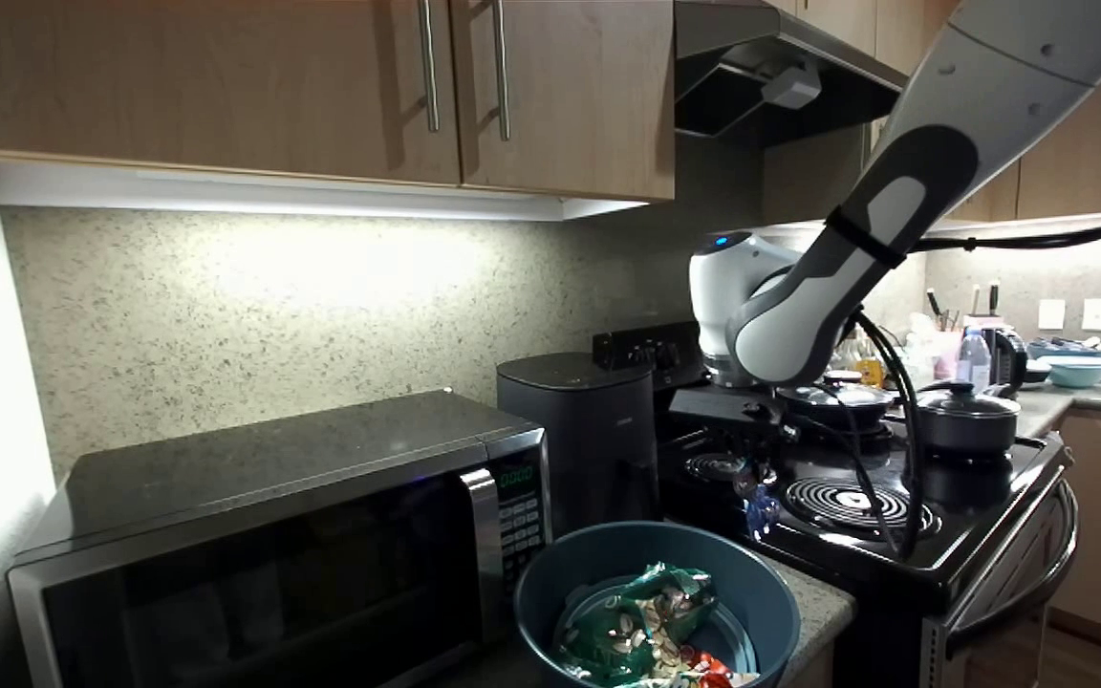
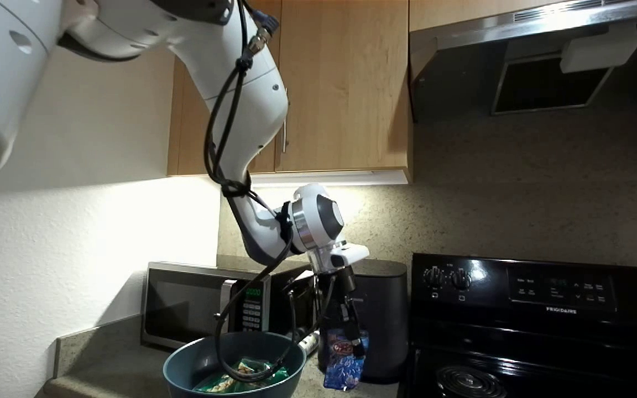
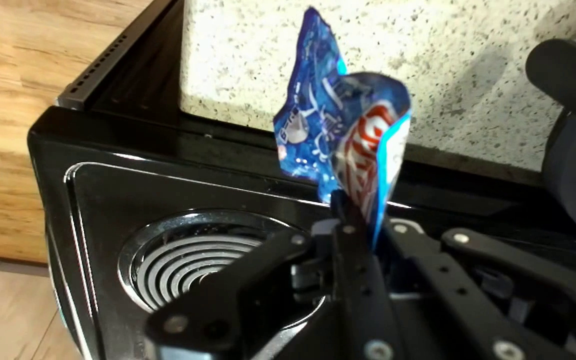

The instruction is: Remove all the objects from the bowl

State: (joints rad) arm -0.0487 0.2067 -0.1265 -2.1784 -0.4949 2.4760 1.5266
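Note:
My gripper (image 3: 368, 227) is shut on a blue packet (image 3: 313, 115), which sticks out crumpled beyond the fingertips. In an exterior view the packet (image 2: 343, 367) hangs down, outside the bowl and to its right; the wrist view has it around where the counter meets the stove. The deep blue bowl (image 1: 550, 583) stands on the counter below the arm, with green packets (image 1: 603, 635) and a red-orange packet (image 1: 708, 662) inside. From an exterior view only green packets (image 2: 230, 383) show over the bowl's rim (image 2: 172, 359), and a black cable crosses in front.
A microwave (image 1: 273, 564) stands beside the bowl, with a tall dark appliance (image 1: 579, 440) behind. The black stove (image 1: 895, 564) borders the counter (image 3: 248, 60) and carries a lidded pot (image 1: 966, 420) and a pan. Cabinets and a range hood (image 1: 780, 57) hang above. Loose cables dangle from the arm.

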